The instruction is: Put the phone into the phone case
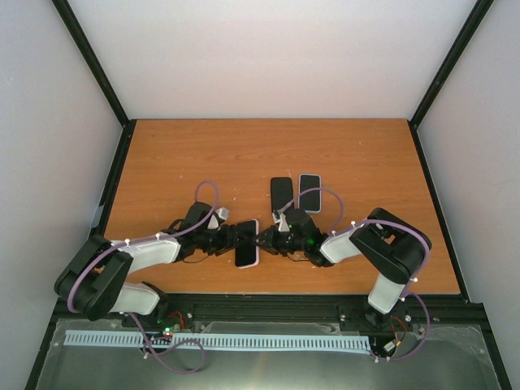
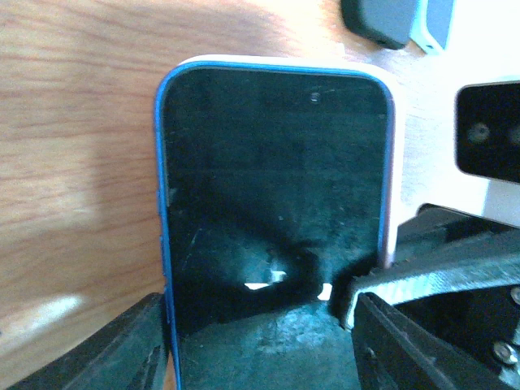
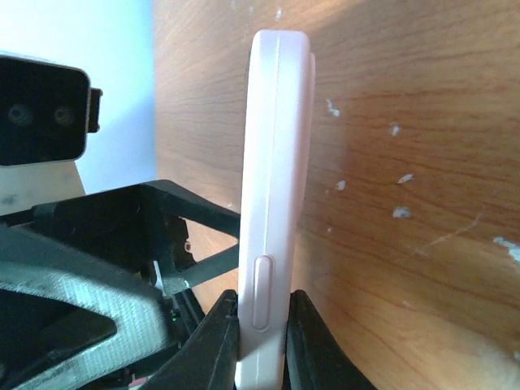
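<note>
While right end effector grips, phone point(image 2: 272, 187) fills case point(image 3: 272, 146).

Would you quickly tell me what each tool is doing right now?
Left tool: opening by the phone.
Right tool: closed on the same phone, pinching its case.
</note>
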Robot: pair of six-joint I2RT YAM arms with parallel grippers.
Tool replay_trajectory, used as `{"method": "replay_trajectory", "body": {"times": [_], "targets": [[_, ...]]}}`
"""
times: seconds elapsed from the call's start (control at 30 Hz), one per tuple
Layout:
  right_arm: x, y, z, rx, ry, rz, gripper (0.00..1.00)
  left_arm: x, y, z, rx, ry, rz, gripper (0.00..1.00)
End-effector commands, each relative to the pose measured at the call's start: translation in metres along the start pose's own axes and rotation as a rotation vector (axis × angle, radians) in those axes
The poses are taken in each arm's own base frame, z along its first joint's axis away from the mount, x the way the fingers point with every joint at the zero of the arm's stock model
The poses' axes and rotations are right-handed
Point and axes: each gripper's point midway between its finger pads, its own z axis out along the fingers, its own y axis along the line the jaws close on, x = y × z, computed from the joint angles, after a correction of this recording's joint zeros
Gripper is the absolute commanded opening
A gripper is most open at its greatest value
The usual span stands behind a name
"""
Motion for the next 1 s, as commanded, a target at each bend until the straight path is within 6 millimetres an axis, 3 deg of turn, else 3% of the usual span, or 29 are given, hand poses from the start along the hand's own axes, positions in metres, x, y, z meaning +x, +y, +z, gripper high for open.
{"method": "replay_trajectory", "body": {"times": [0.0,0.17,0.47,0.6,0.77,0.97], "targets": [[-0.015,0.051,-0.021,-0.174,-0.059,-0.115,0.08,-0.002,-0.045,-0.021,0.134,-0.01,0.08,0.8],[-0.014,0.086,-0.051,-0.278,-0.063,-0.194,0.08,-0.017,-0.071,-0.059,0.216,-0.108,0.125,0.95],[0.004,0.162,-0.113,-0.484,-0.072,-0.381,0.08,-0.01,-0.153,-0.136,0.5,-0.204,0.368,0.97],[0.014,0.186,-0.133,-0.566,-0.055,-0.406,0.08,0.006,-0.184,-0.167,0.654,-0.215,0.493,0.93],[0.023,0.204,-0.152,-0.668,-0.042,-0.407,0.09,0.025,-0.204,-0.195,0.838,-0.233,0.555,0.81],[0.035,0.217,-0.167,-0.808,-0.004,-0.401,0.09,0.027,-0.204,-0.197,0.887,-0.235,0.538,0.71]]}}
